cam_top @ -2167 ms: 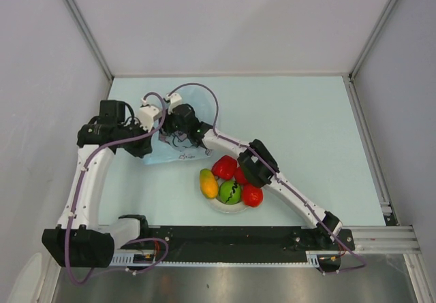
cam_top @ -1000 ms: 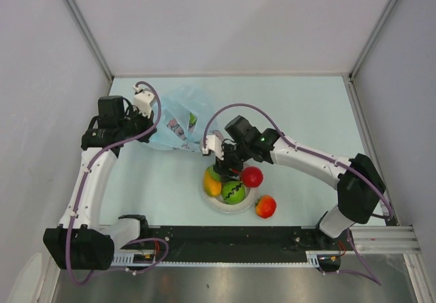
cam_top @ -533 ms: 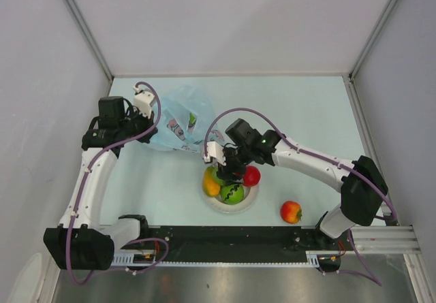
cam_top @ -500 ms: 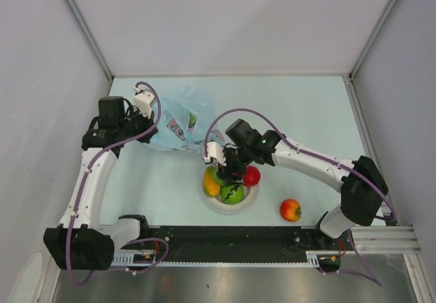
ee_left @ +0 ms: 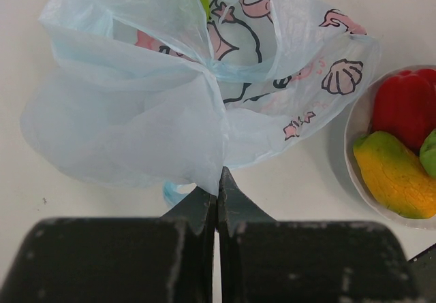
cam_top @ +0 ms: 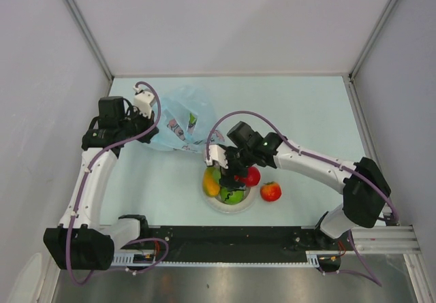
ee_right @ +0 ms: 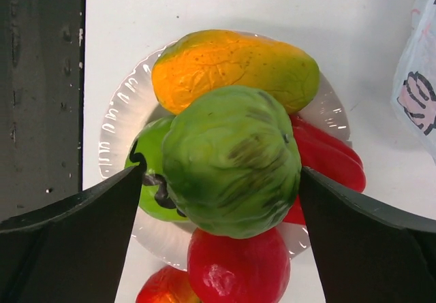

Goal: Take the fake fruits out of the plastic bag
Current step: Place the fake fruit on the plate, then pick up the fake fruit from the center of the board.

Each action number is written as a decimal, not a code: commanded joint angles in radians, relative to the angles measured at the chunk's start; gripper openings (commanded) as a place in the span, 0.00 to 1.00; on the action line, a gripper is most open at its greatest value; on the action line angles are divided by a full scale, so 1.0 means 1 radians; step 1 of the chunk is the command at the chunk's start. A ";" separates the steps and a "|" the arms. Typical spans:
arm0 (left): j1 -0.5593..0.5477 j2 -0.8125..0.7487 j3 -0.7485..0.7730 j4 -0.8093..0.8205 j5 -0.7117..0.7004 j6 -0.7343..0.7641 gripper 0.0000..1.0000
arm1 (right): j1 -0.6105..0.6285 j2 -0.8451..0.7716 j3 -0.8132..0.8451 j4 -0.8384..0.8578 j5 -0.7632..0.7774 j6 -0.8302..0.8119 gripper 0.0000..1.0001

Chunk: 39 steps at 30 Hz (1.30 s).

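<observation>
Right fingers point(ee_right: 68, 235) stand wide open either side of the green fruit point(ee_right: 231, 167), which rests atop the plate point(ee_right: 112, 139). The plastic bag point(ee_left: 136, 112) lies beyond the plate, leftward, pinched by the closed left fingers point(ee_left: 197, 211).

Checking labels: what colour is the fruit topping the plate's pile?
Green fruit, dark-streaked; right wrist view.

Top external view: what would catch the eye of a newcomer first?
The heap of bright fruits on the white plate in the middle, with a green fruit between the right gripper's open jaws. Further back on the left, the left gripper pinches the light-blue plastic bag; one red fruit lies loose beside the plate.
</observation>
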 commanded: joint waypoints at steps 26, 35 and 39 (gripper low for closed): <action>0.004 -0.019 -0.025 0.010 0.004 0.003 0.00 | -0.326 -0.311 -0.265 -0.471 -0.026 -0.211 1.00; 0.004 -0.018 -0.025 0.013 -0.003 -0.004 0.00 | -0.275 -0.236 -0.380 -0.219 0.062 -0.135 1.00; 0.004 -0.021 -0.021 0.011 -0.004 -0.004 0.00 | -0.275 -0.249 -0.415 -0.143 0.087 -0.110 0.92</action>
